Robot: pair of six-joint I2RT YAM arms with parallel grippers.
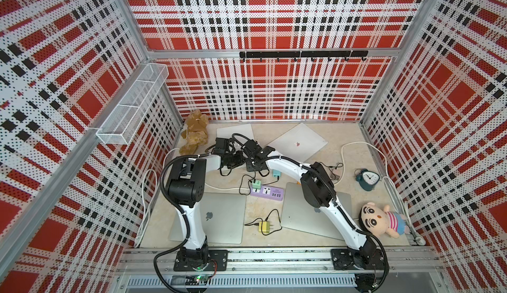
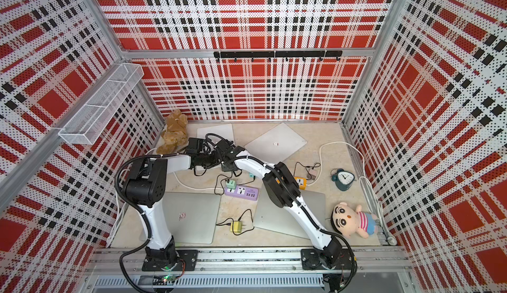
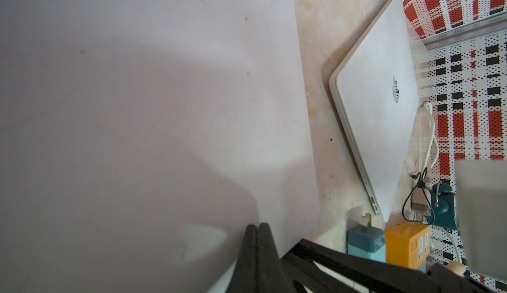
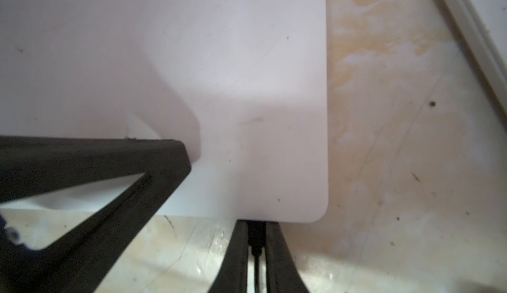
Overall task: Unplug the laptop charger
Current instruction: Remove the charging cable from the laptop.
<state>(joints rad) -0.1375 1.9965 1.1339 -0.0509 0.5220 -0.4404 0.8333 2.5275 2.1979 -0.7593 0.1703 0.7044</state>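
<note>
1. A flat silver closed laptop (image 4: 247, 86) lies on the beige tabletop (image 4: 397, 154).
2. A small black charger plug (image 4: 256, 239) sits in the laptop's edge, near its round corner.
3. The right gripper (image 4: 256, 224) pinches the plug.
4. The left gripper (image 3: 258, 227), closed tight and empty, is over the laptop's lid.
5. Beside that corner is open tabletop.

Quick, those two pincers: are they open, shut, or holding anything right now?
Left pincer: shut, empty, over the laptop lid.
Right pincer: shut on the black charger plug at that laptop's edge.
</note>
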